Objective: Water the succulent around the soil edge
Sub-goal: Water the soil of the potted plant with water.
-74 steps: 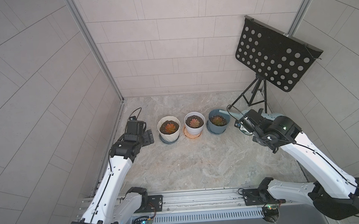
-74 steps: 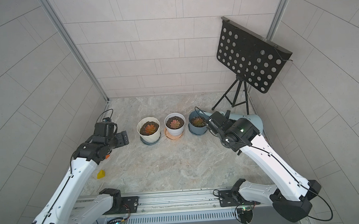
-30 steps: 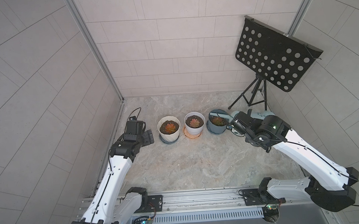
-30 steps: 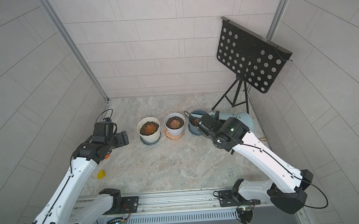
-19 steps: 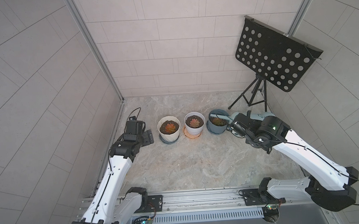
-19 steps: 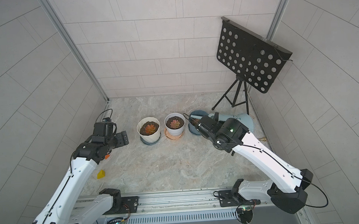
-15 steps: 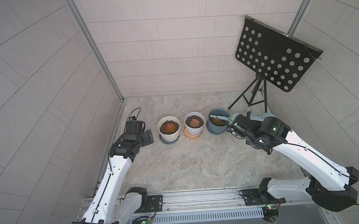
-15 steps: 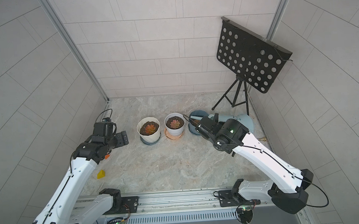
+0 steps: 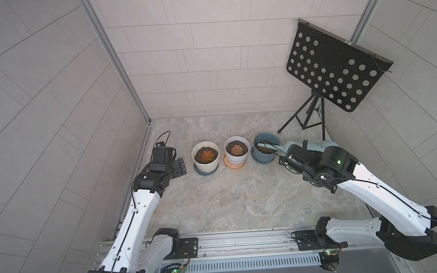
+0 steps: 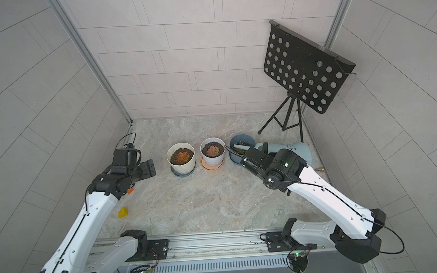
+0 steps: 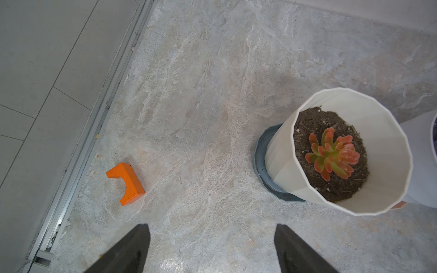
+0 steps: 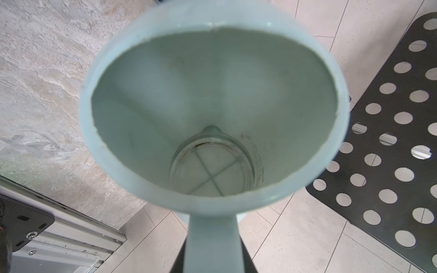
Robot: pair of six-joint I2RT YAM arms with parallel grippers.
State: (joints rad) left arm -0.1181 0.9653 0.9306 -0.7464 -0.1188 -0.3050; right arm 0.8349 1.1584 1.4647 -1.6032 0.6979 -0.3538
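Three pots of soil on the bench (image 9: pixel 241 197): blue pot (image 9: pixel 262 157) under the spout (image 9: pixel 265 146) of one watering can (image 9: pixel 313 145), held by right fingers (image 12: pixel 247 266); beside it white pot (image 9: pixel 236 158), then cream pot (image 9: pixel 205 166), each with one succulent (image 11: pixel 332 156). Left fingers (image 11: pixel 132 253) wide, empty.

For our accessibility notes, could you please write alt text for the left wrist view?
A white faceted pot holding a pink-green succulent in dark soil stands on a grey saucer on the marble floor. A small orange block lies near the wall rail, and the left gripper's fingers stand open, empty.
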